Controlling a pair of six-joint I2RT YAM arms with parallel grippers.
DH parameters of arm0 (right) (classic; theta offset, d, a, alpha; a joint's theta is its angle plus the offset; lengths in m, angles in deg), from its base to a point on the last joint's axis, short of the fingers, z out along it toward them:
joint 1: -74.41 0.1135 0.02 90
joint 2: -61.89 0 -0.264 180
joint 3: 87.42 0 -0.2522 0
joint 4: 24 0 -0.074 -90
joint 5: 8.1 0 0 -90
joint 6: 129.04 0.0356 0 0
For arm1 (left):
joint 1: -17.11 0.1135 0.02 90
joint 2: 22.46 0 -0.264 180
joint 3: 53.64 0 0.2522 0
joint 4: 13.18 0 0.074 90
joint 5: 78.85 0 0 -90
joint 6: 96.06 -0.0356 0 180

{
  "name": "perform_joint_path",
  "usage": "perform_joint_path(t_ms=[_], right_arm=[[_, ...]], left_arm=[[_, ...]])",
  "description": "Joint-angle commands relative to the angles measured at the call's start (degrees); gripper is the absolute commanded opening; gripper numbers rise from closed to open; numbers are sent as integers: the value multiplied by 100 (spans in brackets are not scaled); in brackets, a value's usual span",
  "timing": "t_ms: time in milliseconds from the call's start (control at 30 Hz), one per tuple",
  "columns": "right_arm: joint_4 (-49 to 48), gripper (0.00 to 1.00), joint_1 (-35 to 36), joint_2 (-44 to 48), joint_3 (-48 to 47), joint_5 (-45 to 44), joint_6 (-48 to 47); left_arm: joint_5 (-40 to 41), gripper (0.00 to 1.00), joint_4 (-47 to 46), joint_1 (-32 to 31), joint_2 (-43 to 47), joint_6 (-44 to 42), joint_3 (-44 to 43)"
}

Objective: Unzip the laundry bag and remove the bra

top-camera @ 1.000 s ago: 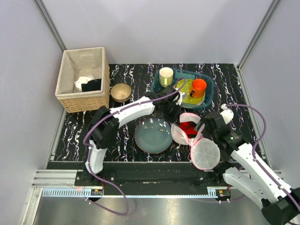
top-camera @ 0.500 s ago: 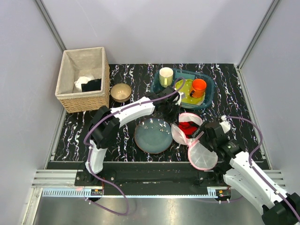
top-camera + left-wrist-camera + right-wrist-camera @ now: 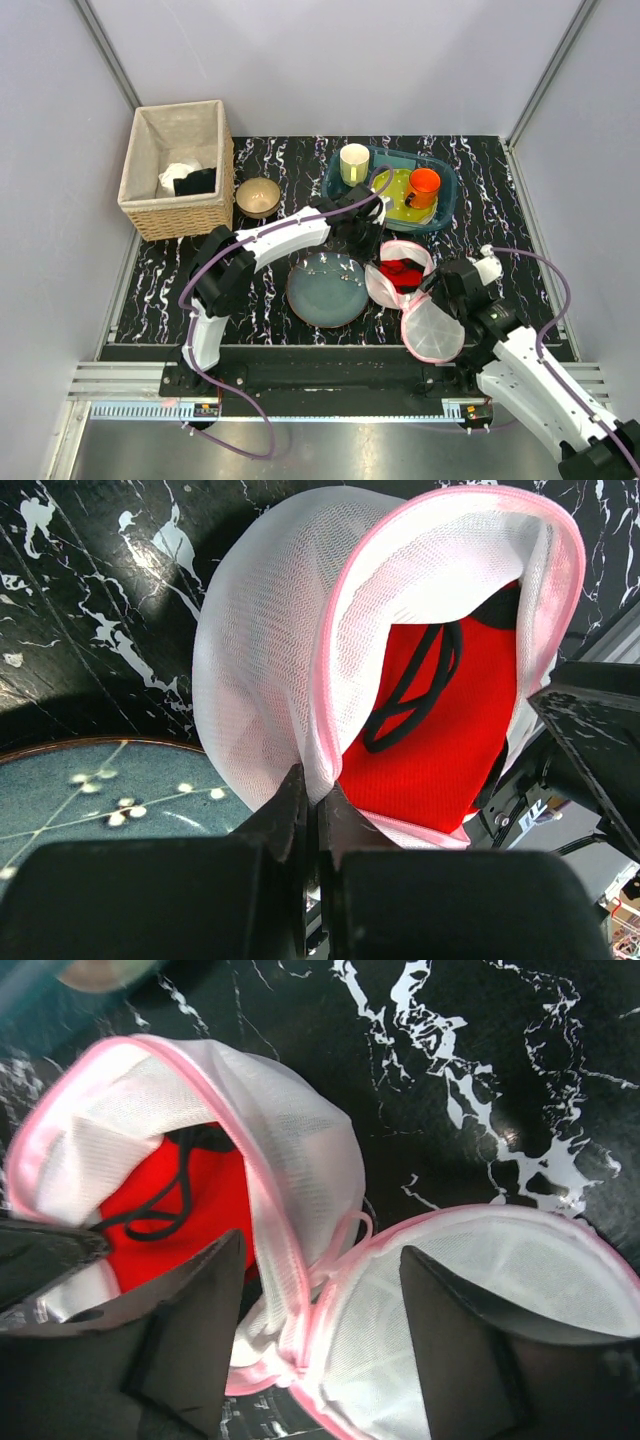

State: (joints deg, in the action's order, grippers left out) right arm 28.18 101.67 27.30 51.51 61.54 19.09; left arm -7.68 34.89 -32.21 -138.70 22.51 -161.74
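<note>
The laundry bag [image 3: 380, 287] lies unzipped, its white mesh body gaping and its round lid flap [image 3: 433, 335] folded down toward the near edge. The red bra [image 3: 403, 270] with black straps lies inside, seen in the left wrist view [image 3: 440, 730] and the right wrist view [image 3: 165, 1215]. My left gripper [image 3: 372, 255] is shut on the bag's pink-trimmed rim [image 3: 318, 770]. My right gripper [image 3: 440, 292] is open, its jaws on either side of the joint between body and lid [image 3: 320, 1290], holding nothing.
A blue-grey plate [image 3: 326, 290] lies just left of the bag. A teal tray [image 3: 445, 205] behind holds a cream cup [image 3: 354, 162] and an orange mug [image 3: 423, 187]. A brass bowl [image 3: 258, 196] and a wicker basket [image 3: 140, 215] with cloths stand at the back left.
My right arm has come down a little and the lid flap has dropped flatter beside it. The left gripper has kept its hold on the rim.
</note>
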Motion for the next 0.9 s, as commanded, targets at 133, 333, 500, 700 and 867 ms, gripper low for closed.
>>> perform_joint_path(t_ms=[133,333,500,700,867], right_arm=[[-615,29,-11,-575,-64,-56,-126],[-669,0,-20,-408,-99,-118,-345],[-669,0,-20,-277,-441,-161,-749],[-1045,0,-20,-390,-1126,145,-1846],[-1433,0,-20,-1058,-2172,997,-2551]], left_arm=[[116,0,-161,-16,339,34,65],[178,0,-152,10,375,16,74],[301,0,-178,115,664,25,336],[397,0,-258,265,1059,86,698],[976,0,-223,265,1394,157,689]])
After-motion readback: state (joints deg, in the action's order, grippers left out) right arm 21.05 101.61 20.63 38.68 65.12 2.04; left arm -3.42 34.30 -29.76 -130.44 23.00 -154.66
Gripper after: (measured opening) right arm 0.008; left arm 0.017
